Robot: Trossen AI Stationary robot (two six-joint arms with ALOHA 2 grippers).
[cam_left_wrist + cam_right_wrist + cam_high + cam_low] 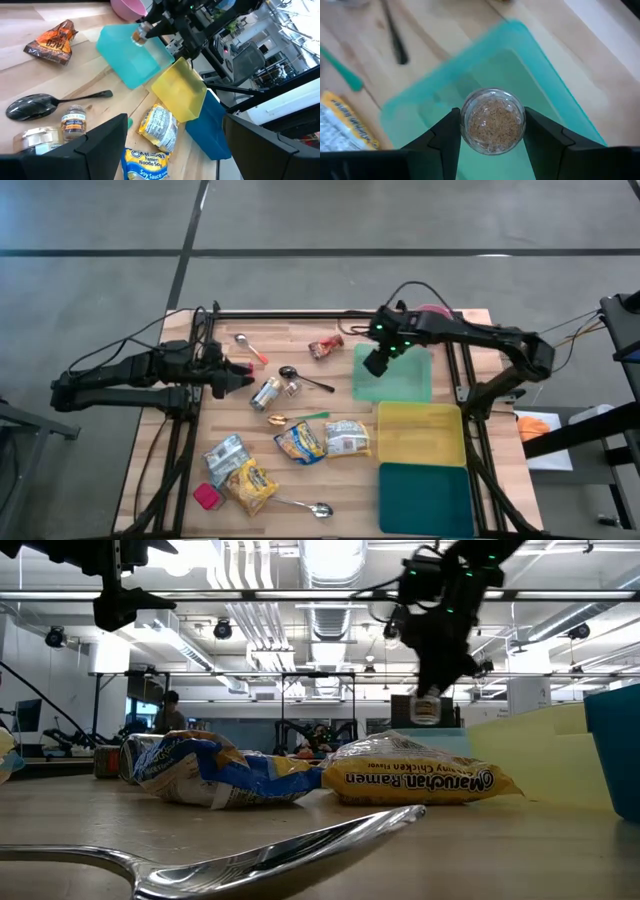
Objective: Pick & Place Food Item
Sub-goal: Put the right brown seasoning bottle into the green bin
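Note:
A small glass jar of brown granules hangs in my right gripper, which is shut on it above the light-green bin. The same jar shows high above the table in the low view. It is also in the left wrist view as the jar over the bin. My left gripper waits open at the table's left side with nothing between its fingers. It is near a can and another small jar. My right gripper pinches the jar's round wall between its two fingers, one on each opposite side. The fingers come from above, pointing steeply down. The jar is lifted clear and hangs over the light-green bin's floor.
A yellow bin and a dark teal bin stand in a row nearer than the green one. Ramen packs, snack bags, spoons, a taco packet and a pink bowl lie about the wooden table.

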